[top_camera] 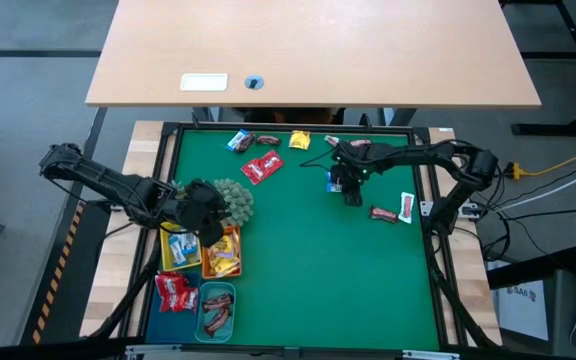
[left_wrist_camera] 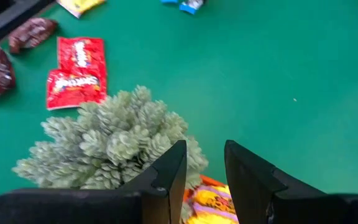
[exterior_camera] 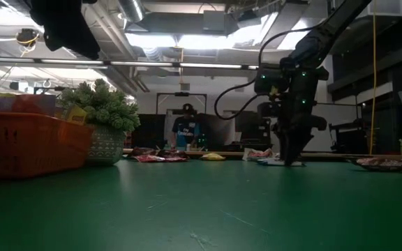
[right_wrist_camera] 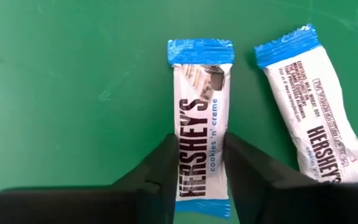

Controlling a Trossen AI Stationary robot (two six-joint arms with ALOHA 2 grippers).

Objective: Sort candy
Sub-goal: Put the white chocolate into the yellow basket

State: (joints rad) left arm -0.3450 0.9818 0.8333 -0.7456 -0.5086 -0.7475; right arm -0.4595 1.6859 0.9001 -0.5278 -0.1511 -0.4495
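High view: nearest, four trays (top_camera: 200, 300) below the plant ball (top_camera: 233, 197) already hold candy, the left claw (top_camera: 206, 210), fingers slightly parted and empty, beside it. Farther, right claw (right_wrist_camera: 196, 167) grips a blue-white bar (right_wrist_camera: 199, 140); loose sweets (top_camera: 261, 167) remain beyond.

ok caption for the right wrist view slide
Right end effector pinching a Hershey's cookies 'n' creme bar, a second bar beside it.

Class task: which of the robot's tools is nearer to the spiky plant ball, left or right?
Left. The left tool hovers right beside the plant ball, above the trays. The right tool is far across the mat, closing on a blue-white candy.
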